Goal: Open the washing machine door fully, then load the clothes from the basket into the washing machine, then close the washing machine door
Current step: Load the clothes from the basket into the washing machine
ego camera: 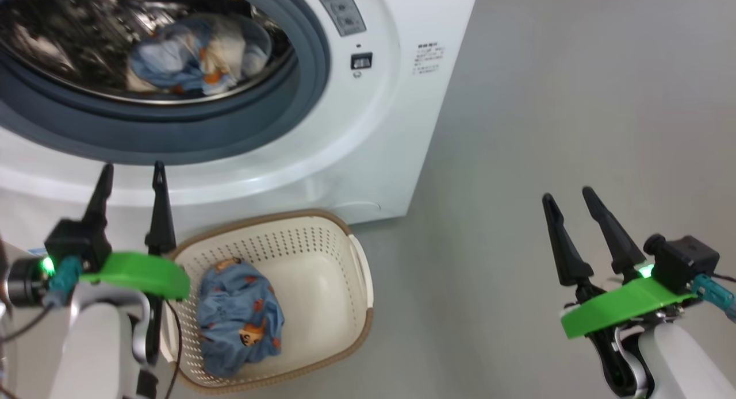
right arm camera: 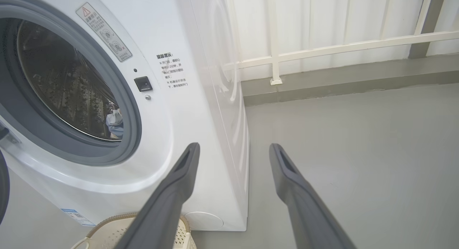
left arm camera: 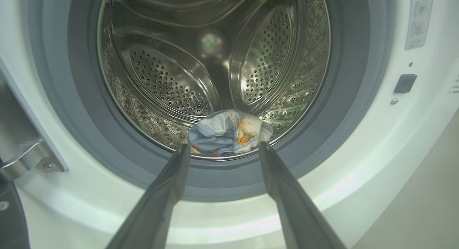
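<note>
Grey floor (ego camera: 546,100) — washing machine (ego camera: 379,140) standing on it, basket (ego camera: 322,261) just in front

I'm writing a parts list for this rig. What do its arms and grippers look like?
The left gripper and right gripper each have two long, tapering black fingers mounted on a bright green plastic bracket. At each wrist sits a black camera block with a green light and a teal cable plug. The forearms are pale white.
</note>
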